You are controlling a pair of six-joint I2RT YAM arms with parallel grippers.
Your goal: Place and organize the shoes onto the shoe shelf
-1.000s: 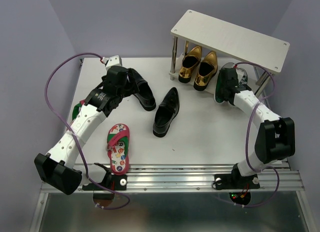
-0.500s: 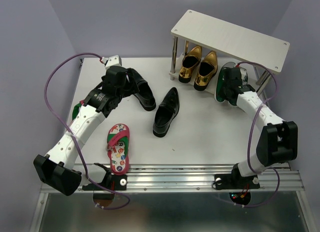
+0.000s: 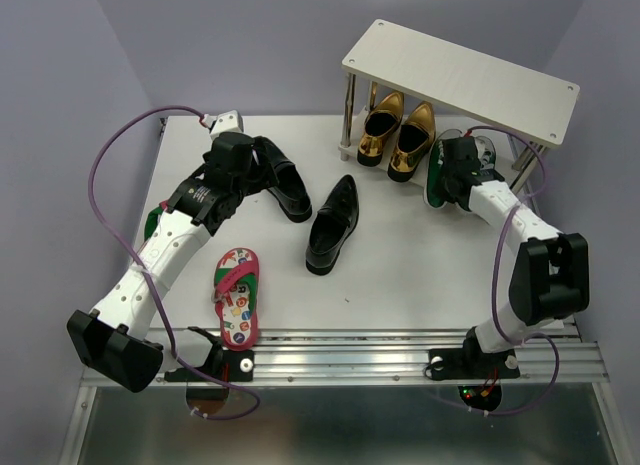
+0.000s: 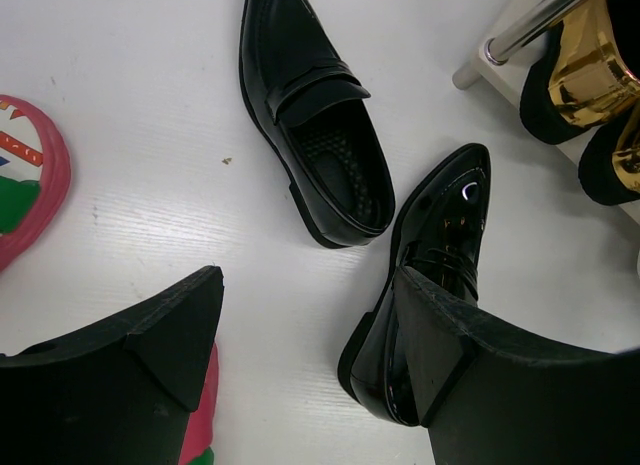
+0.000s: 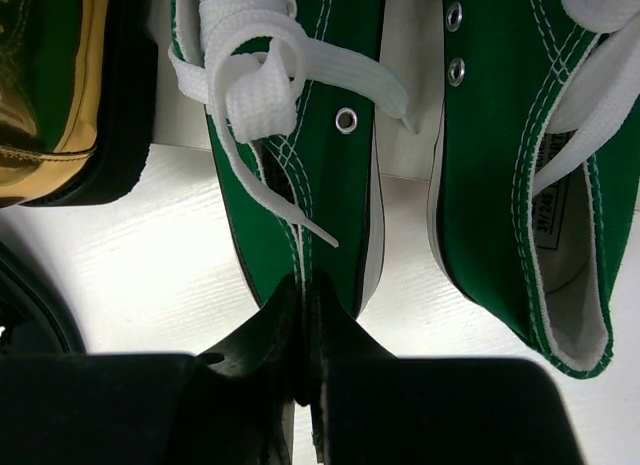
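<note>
My right gripper (image 3: 448, 181) (image 5: 305, 290) is shut on the heel edge of a green white-laced sneaker (image 5: 300, 175) (image 3: 436, 173), which lies on the shoe shelf's lower board. The second green sneaker (image 5: 525, 175) lies just to its right. Two gold loafers (image 3: 398, 135) stand on the shelf's left half. My left gripper (image 3: 262, 167) (image 4: 308, 280) is open and empty, with one black loafer (image 4: 440, 265) (image 3: 283, 183) on the table well below its right finger. The other black loafer (image 4: 315, 115) (image 3: 333, 223) lies beyond it. A red-pink flip-flop (image 3: 236, 295) lies near the front edge.
A second bit of pink and green (image 4: 200, 425) shows under my left fingers, and a green patch (image 3: 150, 223) shows under the left arm. The shelf's metal legs (image 3: 348, 115) stand beside the gold loafers. The shelf's top board carries nothing.
My right gripper has nudged the green sneaker slightly left, toward the gold loafers. The left arm has not moved.
</note>
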